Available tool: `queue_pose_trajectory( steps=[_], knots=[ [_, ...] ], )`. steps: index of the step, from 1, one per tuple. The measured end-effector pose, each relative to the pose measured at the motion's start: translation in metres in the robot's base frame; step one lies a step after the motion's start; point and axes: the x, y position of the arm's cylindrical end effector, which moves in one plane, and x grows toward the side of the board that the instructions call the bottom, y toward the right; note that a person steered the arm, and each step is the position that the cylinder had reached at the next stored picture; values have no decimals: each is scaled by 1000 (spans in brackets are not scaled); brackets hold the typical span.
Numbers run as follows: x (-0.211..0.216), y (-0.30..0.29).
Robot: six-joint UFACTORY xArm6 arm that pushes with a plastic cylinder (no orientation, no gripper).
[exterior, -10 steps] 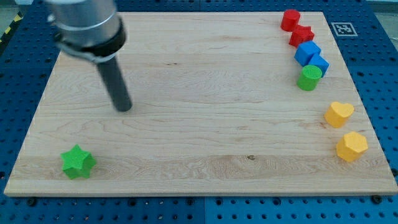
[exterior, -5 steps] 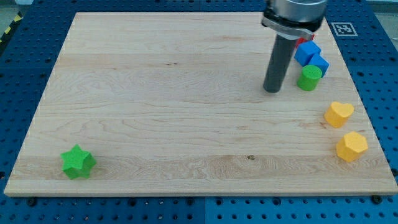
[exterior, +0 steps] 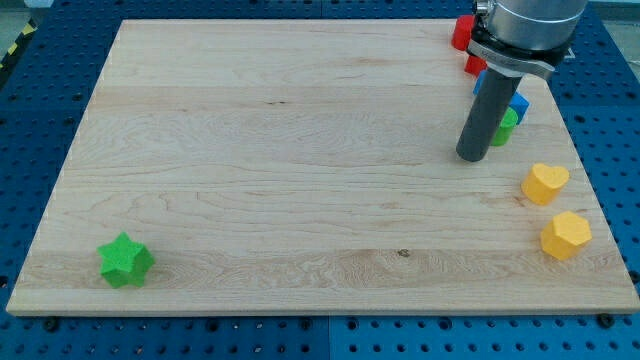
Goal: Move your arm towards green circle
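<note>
The green circle block (exterior: pixel 506 126) sits at the board's right side, partly hidden behind my rod; about half of it shows at the rod's right. My tip (exterior: pixel 471 156) rests on the wooden board (exterior: pixel 280 170) just left of and slightly below the green circle, close to it; I cannot tell if they touch. A blue block (exterior: pixel 517 103) shows just above the green circle, partly hidden by the rod.
Red blocks (exterior: pixel 464 32) lie at the top right, partly covered by the arm. A yellow heart (exterior: pixel 545 183) and a yellow hexagon (exterior: pixel 566 235) lie at the right edge. A green star (exterior: pixel 126 261) sits at the bottom left.
My tip swept from the upper left of the board across to the right, and now stands right beside the green circle, covering its left part. The blocks look unmoved.
</note>
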Motion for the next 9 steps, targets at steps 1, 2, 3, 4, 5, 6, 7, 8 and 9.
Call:
queue_pose_trajectory(
  steps=[1,2,3,4,5,6,7,8,9],
  knots=[
    [1,16],
    [3,43],
    [5,74],
    [3,102],
    [-13,109],
    [-30,109],
    [-34,108],
    [-38,83],
    [-38,48]
  ],
)
